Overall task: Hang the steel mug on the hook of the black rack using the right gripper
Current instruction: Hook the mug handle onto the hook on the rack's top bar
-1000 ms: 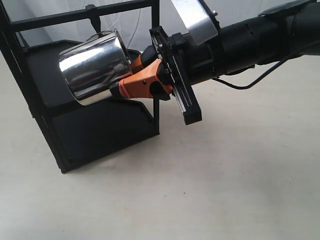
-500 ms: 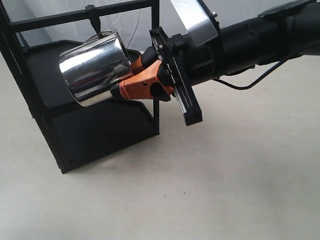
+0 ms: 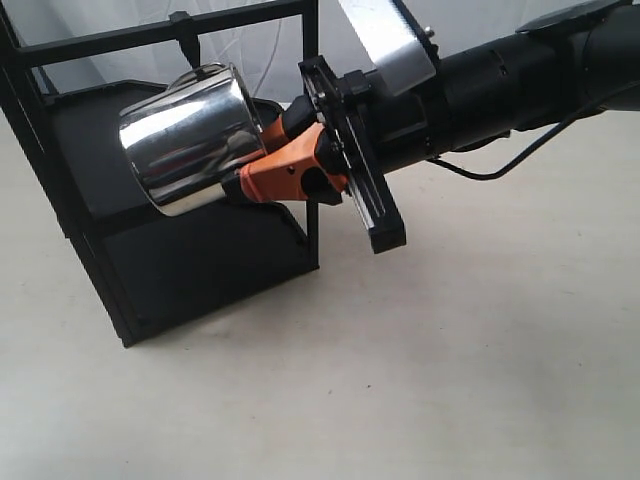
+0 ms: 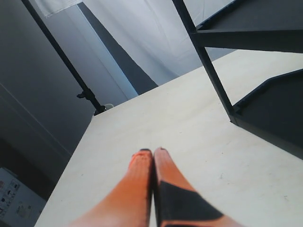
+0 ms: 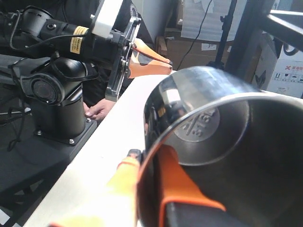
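R gripper (image 3: 262,160) jaws clamped on rim of steel mug (image 3: 190,135), one finger inside, one outside. Mug held tilted, off bench (image 3: 450,350), in front of black rack (image 3: 150,250), just below hook (image 3: 184,30) on top bar. L gripper (image 4: 152,153) jaws closed, empty, above bench.

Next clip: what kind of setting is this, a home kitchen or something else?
Probably a robotics lab or workshop, not a kitchen: a pale bare tabletop, cardboard boxes and a light stand behind it, and a white backdrop sheet.
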You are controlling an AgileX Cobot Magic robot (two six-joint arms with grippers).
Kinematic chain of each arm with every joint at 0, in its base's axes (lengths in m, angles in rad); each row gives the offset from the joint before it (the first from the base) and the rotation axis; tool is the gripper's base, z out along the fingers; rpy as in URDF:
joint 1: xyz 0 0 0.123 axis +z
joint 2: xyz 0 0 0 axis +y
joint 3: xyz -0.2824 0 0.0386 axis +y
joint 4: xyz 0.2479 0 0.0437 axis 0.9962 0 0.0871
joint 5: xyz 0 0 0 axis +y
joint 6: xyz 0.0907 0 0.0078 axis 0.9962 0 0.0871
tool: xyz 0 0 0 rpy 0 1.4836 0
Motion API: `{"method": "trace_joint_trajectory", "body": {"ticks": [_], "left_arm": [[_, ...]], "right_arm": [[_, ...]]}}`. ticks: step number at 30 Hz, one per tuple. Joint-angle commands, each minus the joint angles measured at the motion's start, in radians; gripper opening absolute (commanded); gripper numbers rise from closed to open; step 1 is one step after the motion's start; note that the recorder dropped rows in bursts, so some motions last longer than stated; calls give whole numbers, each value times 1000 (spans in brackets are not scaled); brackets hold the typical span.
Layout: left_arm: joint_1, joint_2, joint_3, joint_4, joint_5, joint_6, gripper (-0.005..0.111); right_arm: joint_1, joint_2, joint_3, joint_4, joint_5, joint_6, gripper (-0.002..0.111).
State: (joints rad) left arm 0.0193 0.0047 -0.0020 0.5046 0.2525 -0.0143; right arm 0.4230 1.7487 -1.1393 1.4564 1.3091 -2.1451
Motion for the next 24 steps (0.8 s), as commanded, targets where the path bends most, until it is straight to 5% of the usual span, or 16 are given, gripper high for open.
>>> {"method": "trace_joint_trajectory", "body": {"ticks": [1, 21, 24], "left_arm": [[-1, -5, 2, 5, -9, -2, 2], [-1, -5, 2, 5, -9, -2, 2], [-1, -5, 2, 5, -9, -2, 2]], "right_arm": [[-16, 23, 20, -87, -88, 54, -1], [-16, 23, 20, -96, -88, 54, -1], [-16, 23, 20, -98, -88, 54, 7]]}}
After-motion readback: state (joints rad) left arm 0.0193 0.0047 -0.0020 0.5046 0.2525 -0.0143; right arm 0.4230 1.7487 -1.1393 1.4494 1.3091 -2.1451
